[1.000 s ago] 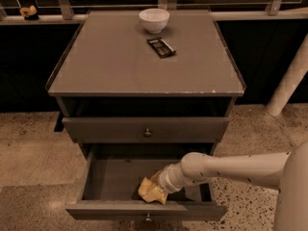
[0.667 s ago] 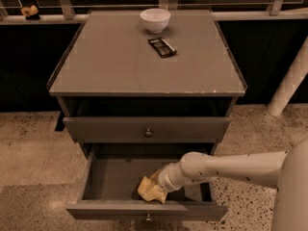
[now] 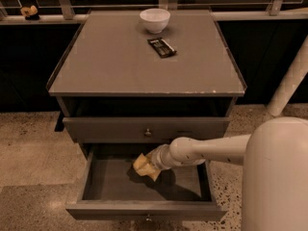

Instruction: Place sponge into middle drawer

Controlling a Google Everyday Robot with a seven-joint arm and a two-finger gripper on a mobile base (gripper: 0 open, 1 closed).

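Camera view: since a second ago your gripper has shifted up-frame with the sponge. It is still clenched on it, above the floor of the open middle drawer, with a shadow beneath. So the sponge is inside, but likely not yet released. No writing is legible, and the dark wrapped bar shows none.
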